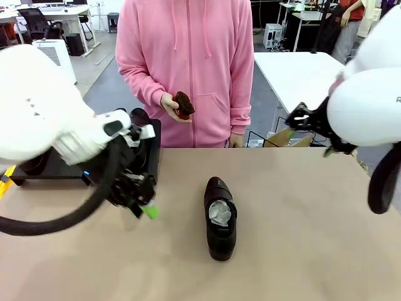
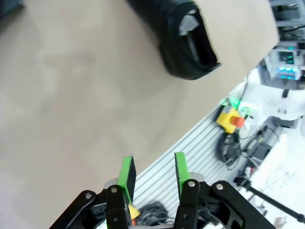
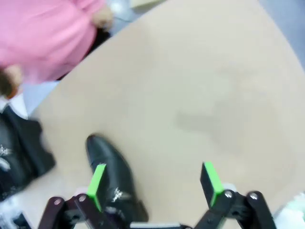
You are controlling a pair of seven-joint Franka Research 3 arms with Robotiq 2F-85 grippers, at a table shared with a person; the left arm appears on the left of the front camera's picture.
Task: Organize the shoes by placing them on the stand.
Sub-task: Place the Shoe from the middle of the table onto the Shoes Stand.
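The left arm hid most of the stand (image 1: pixel 53 170) at the far left. The right wrist view was blurred, its bottom edge cutting off the shoe (image 3: pixel 114 179).
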